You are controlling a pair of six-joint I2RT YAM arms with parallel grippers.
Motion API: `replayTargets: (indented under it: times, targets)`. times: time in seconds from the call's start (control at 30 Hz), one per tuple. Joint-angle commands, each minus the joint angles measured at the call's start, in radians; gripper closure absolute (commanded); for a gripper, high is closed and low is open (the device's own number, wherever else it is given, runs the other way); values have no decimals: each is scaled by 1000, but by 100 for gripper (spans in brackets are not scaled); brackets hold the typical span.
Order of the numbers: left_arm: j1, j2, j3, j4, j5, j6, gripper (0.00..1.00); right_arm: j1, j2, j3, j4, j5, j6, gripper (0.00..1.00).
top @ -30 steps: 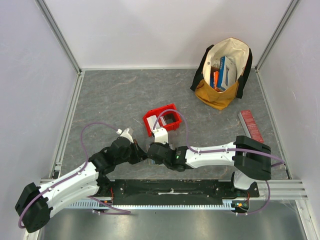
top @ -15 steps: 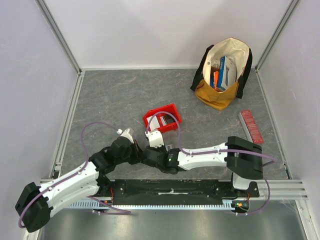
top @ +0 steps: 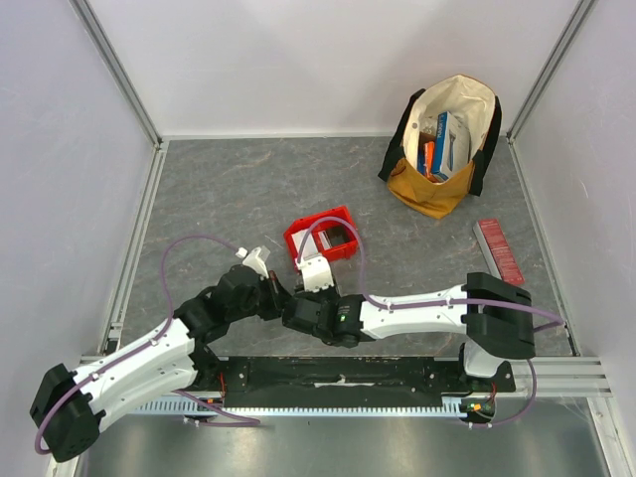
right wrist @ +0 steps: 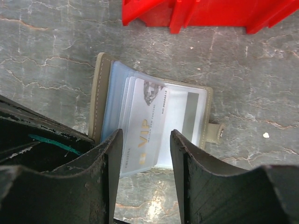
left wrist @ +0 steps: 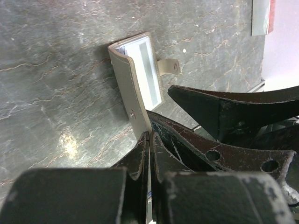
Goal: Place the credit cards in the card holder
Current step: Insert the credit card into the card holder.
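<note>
Card holder point(right wrist: 192, 116) hidden beneath arms in overhead view. Top card point(right wrist: 150, 108) reads "VIP"; number illegible. Left pincer point(left wrist: 149, 151) clamps holder cover; right pincer point(right wrist: 145, 139) parted.

Shows a grey marbled tabletop point(top: 238, 189) across the centre, closed in by plain white walls point(top: 328, 60) at top, left and right, with aluminium rails point(top: 134, 238) along its edges.

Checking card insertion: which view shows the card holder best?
Right wrist: the card holder lies open, cards in its sleeves. Left wrist shows it nearly edge-on at the left pincer. Top external: hidden under the arms.
</note>
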Motion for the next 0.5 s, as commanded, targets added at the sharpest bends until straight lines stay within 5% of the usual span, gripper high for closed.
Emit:
replayTargets:
  times: [0.0, 0.47]
  targets:
    - [1, 4, 54, 137, 92, 34, 98, -12, -52, -37, -59, 65, 44, 48]
    - [2, 33, 40, 129, 86, 33, 98, -86, -160, -162, -22, -4, 103, 50]
